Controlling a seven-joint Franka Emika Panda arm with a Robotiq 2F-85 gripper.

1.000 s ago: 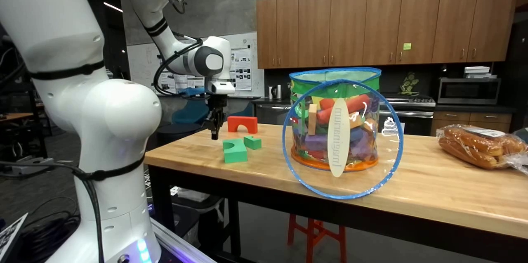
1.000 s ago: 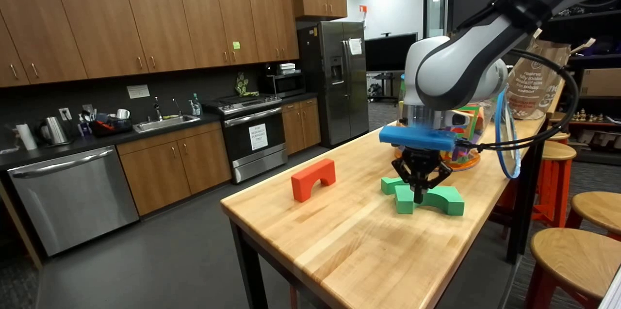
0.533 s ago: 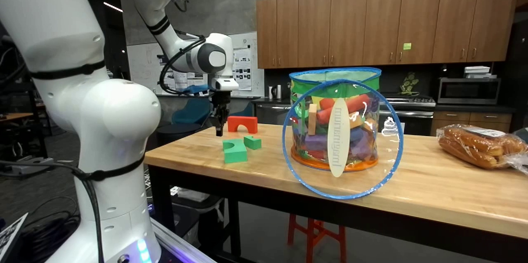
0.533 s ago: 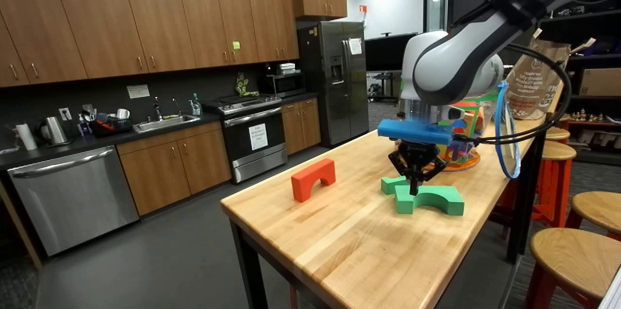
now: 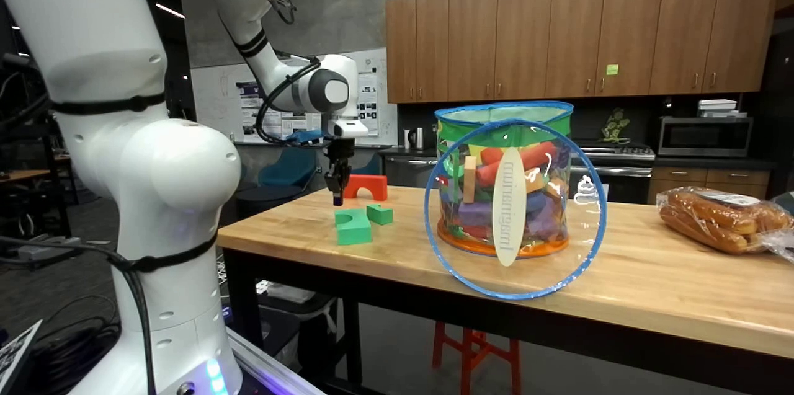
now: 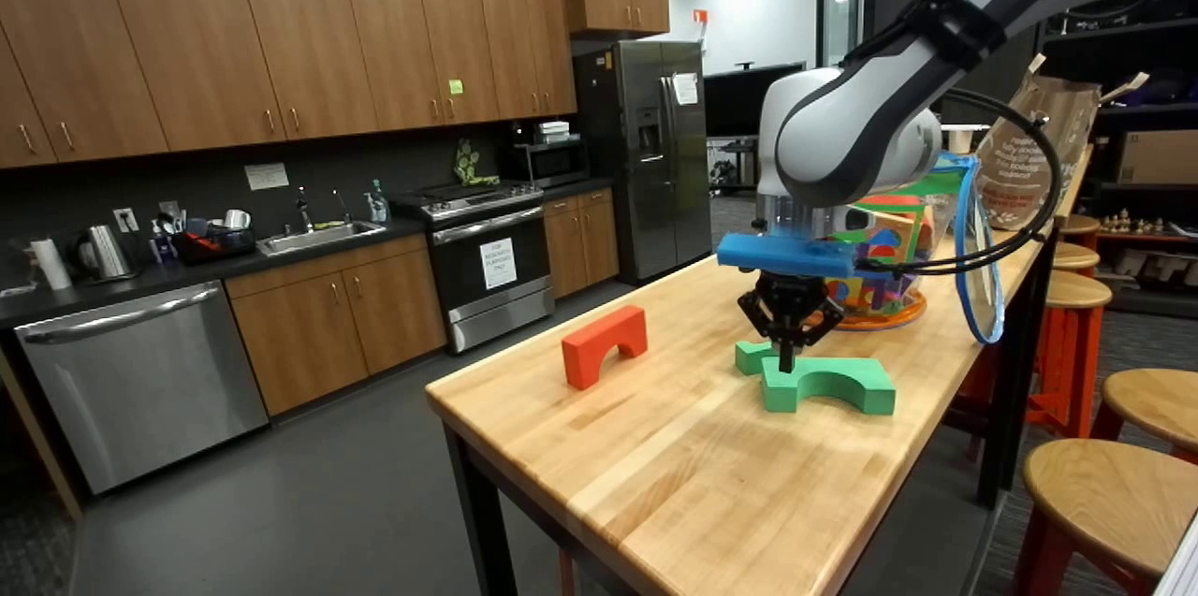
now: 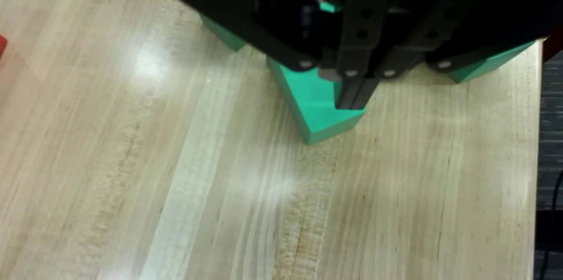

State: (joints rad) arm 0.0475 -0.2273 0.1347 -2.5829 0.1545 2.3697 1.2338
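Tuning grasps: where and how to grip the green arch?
Probably mid-span of the green arch, from above: open the shut gripper, one jaw in the notch, one behind. It lies flat, notch sideways, and looks narrowest there.

- Long pale-brown wooden counter point(image 7: 228, 209): smooth, visibly grained, glossy enough to throw back white glare.
- Green block with a half-round notch point(image 5: 354, 232), on the counter: flat-faced, smooth, matt; its material cannot be told.
- Red arch-shaped block point(image 6: 599, 332), on the counter: likewise smooth and matt.
- Black jointed pincer point(image 7: 353, 97), above the counter: matt, with dull metal-looking bolt heads.
- Clear drum-shaped plastic tub point(image 5: 448, 133), on the counter: glossy, see-through.
- Long brown buns point(image 5: 713, 221), on the counter: wrapped in shiny, crinkled film.
- Brown paper bag point(image 6: 1015, 184), on the counter: creased, matt.
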